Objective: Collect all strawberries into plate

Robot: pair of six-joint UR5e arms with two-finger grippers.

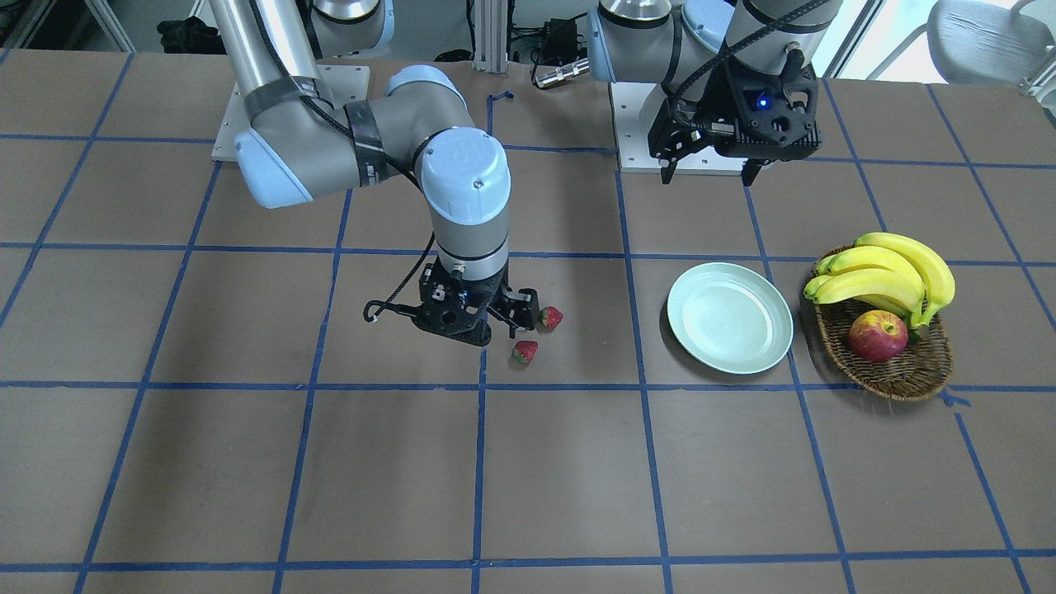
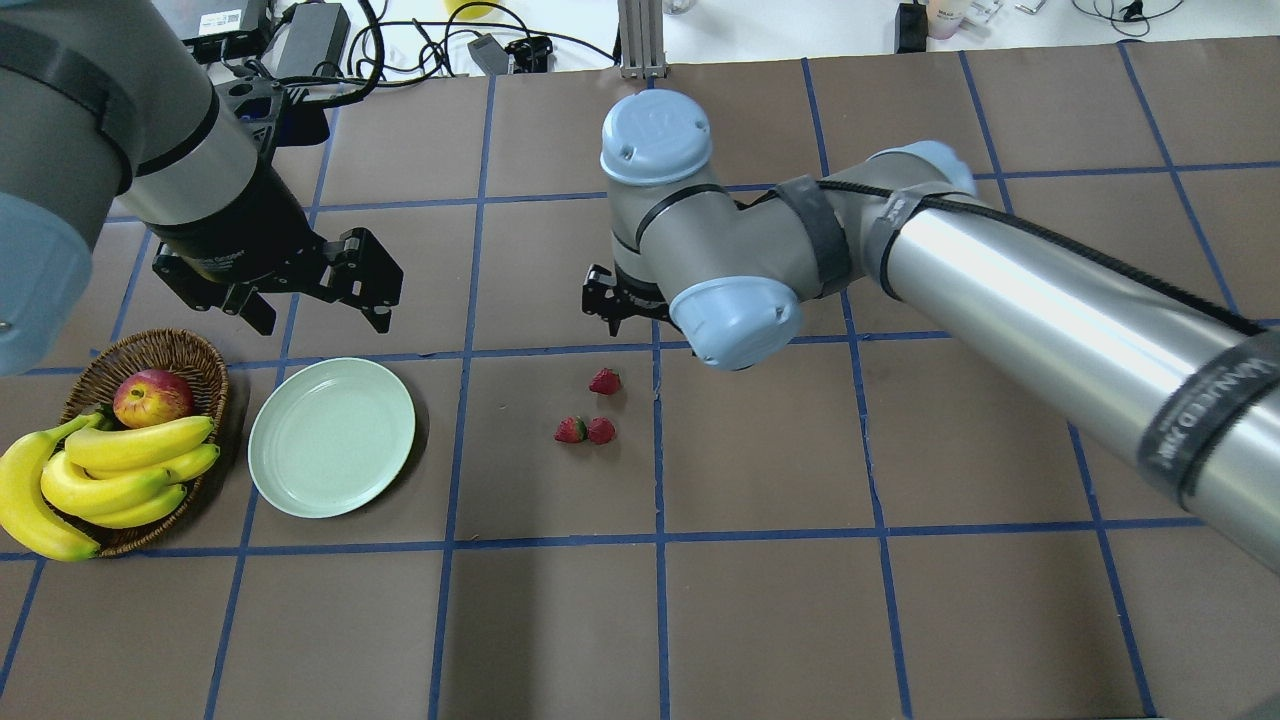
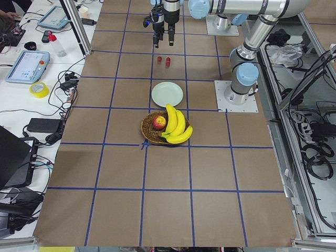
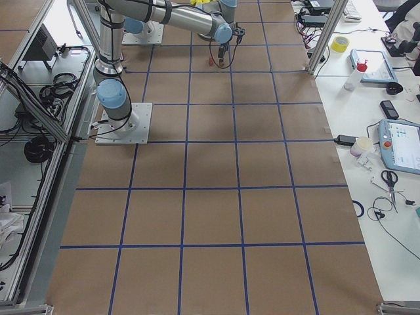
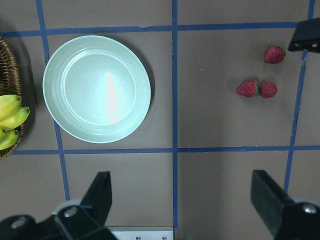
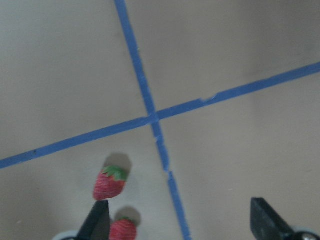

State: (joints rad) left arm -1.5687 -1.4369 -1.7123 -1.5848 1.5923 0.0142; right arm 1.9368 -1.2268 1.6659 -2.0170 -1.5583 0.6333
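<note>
Three small red strawberries lie on the brown table: one alone [image 2: 604,381] and a touching pair [image 2: 570,430] [image 2: 601,430]. They also show in the left wrist view [image 5: 274,54] [image 5: 247,88] [image 5: 268,89]. The pale mint plate [image 2: 332,437] [image 5: 96,89] lies empty to their left. My right gripper [image 1: 513,323] [image 6: 182,225] hangs open well above the table beside the strawberries, and two of them [image 6: 108,183] [image 6: 122,230] show by its left finger. My left gripper [image 2: 318,312] [image 5: 185,200] is open and empty, high above the plate's robot-side edge.
A brown wicker basket [image 2: 150,350] holds a bunch of bananas [image 2: 110,470] and a red-yellow apple [image 2: 152,397], right next to the plate on the side away from the strawberries. Blue tape lines grid the table.
</note>
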